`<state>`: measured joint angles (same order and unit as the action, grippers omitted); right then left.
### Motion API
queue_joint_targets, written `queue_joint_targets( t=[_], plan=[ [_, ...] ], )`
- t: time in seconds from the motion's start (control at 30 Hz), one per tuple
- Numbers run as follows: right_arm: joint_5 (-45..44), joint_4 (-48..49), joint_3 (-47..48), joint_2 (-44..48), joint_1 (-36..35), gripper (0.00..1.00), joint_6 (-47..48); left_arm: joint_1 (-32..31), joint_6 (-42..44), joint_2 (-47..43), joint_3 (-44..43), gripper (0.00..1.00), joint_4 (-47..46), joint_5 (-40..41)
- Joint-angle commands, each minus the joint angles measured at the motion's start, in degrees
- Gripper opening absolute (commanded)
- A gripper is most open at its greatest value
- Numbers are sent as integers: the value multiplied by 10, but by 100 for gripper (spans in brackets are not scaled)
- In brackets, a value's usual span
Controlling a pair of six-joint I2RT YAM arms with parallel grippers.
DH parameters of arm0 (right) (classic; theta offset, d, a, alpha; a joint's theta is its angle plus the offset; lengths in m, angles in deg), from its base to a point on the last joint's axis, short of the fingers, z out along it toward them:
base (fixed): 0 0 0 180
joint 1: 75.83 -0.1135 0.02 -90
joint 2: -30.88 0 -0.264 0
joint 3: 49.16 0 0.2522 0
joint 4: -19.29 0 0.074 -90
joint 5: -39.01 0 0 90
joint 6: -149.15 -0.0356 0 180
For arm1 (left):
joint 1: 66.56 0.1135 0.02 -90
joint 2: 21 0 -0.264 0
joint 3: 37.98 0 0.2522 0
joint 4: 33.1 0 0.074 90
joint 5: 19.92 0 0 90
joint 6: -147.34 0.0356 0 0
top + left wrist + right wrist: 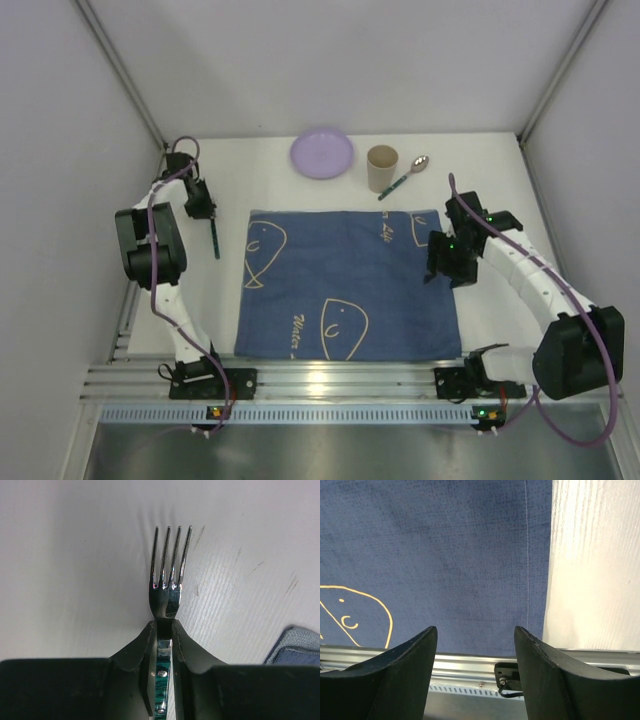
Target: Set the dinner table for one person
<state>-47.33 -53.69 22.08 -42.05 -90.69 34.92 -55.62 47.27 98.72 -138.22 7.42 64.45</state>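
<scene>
My left gripper (209,220) is shut on a fork (214,240) with a green handle, left of the blue cloth mat (345,285) on the white dinner table (250,180). In the left wrist view the fingers (186,645) pinch the handle (163,677) and the steel tines (170,560) point away over the white tabletop (75,570). My right gripper (447,270) is open and empty above the mat's right edge. In the right wrist view it (476,637) hangs over the mat (445,555), beside bare table (595,565).
A lilac plate (322,154), a tan cup (382,167) and a green-handled spoon (404,177) stand along the far side of the table. The ribbed aluminium rail (340,382) runs along the near edge. Grey walls enclose the left, right and back.
</scene>
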Motion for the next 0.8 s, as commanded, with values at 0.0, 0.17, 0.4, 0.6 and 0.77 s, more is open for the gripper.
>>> queue_joint_targets(
  t=[0.0, 0.17, 0.4, 0.6, 0.77],
  plan=[
    [9, 33, -10, 4, -1, 63, -4, -6, -3, 51, 41, 0, 99, -28],
    [14, 41, -25, 16, 1, 63, -2, -13, -14, 2, 41, 0, 112, -25],
    [32, 57, -31, 45, 1, 62, -6, -71, -16, -113, 10, 0, 172, 18],
    [46, 60, -34, 58, 1, 61, 1, -107, -18, -206, 34, 0, 210, -12],
    [46, 56, -54, 81, 1, 61, 10, -172, -76, -287, 118, 0, 211, -18]
  ],
)
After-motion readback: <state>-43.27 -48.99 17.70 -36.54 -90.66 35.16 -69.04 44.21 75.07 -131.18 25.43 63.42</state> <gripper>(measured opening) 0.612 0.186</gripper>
